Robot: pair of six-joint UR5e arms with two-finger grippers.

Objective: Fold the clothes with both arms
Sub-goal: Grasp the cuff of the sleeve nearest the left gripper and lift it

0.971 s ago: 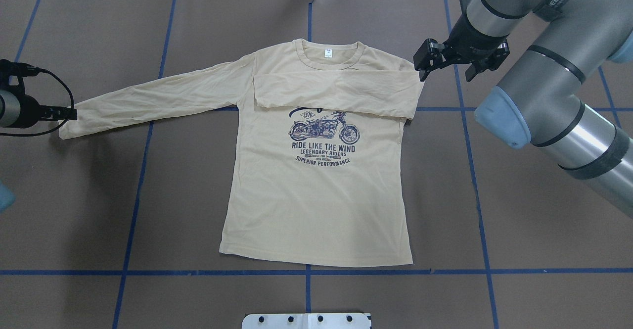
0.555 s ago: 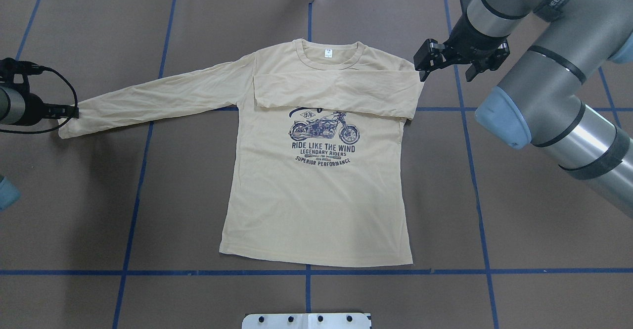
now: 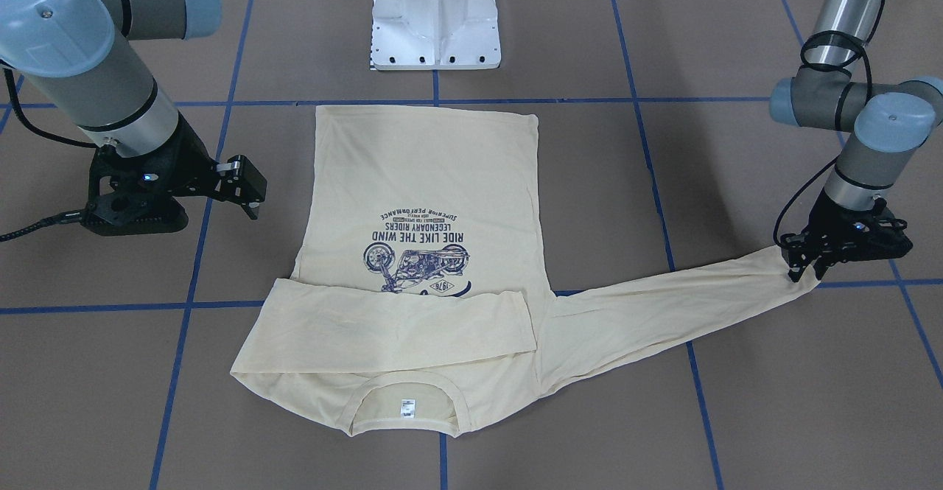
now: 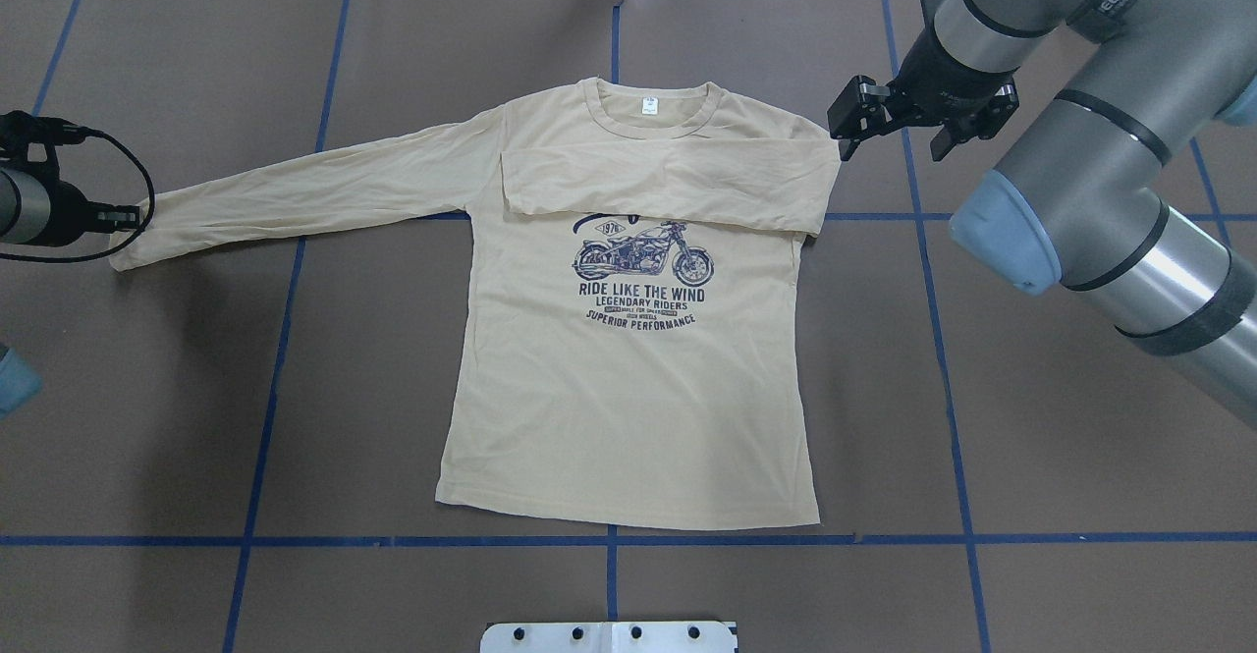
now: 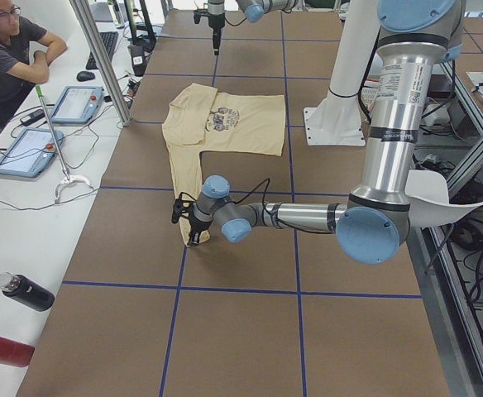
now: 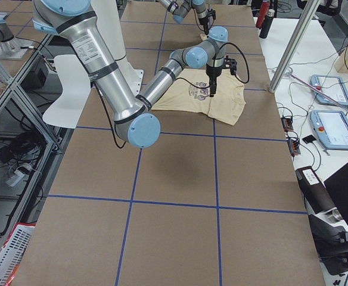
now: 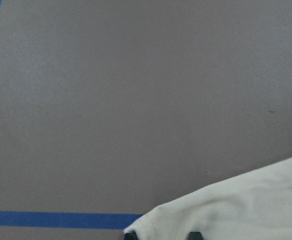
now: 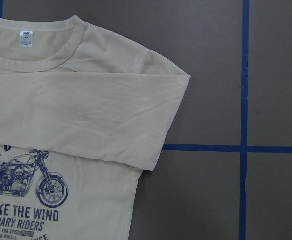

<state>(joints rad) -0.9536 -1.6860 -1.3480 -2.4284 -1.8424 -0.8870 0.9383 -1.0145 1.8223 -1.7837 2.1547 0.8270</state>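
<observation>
The cream-yellow shirt (image 4: 628, 378) lies flat and print side up, with its collar on the far side; it also shows in the front view (image 3: 420, 180). One sleeve (image 4: 668, 182) is folded across the chest. The other sleeve (image 4: 314, 187) stretches out to the left. My left gripper (image 4: 133, 216) is low at that sleeve's cuff and closing on it; the cuff (image 7: 221, 215) fills the bottom of the left wrist view. My right gripper (image 4: 889, 137) is open and empty, hovering just off the folded shoulder (image 8: 171, 95).
The table is covered in brown paper (image 4: 1031, 437) with a grid of blue tape lines. The white pedestal base (image 3: 435, 18) stands at the near edge. An operator (image 5: 10, 50), tablets and bottles (image 5: 26, 291) are beside the table past the collar side.
My left gripper has shifted slightly toward the far side and the cuff has moved with it. My right gripper has stayed about where it was beside the shoulder.
</observation>
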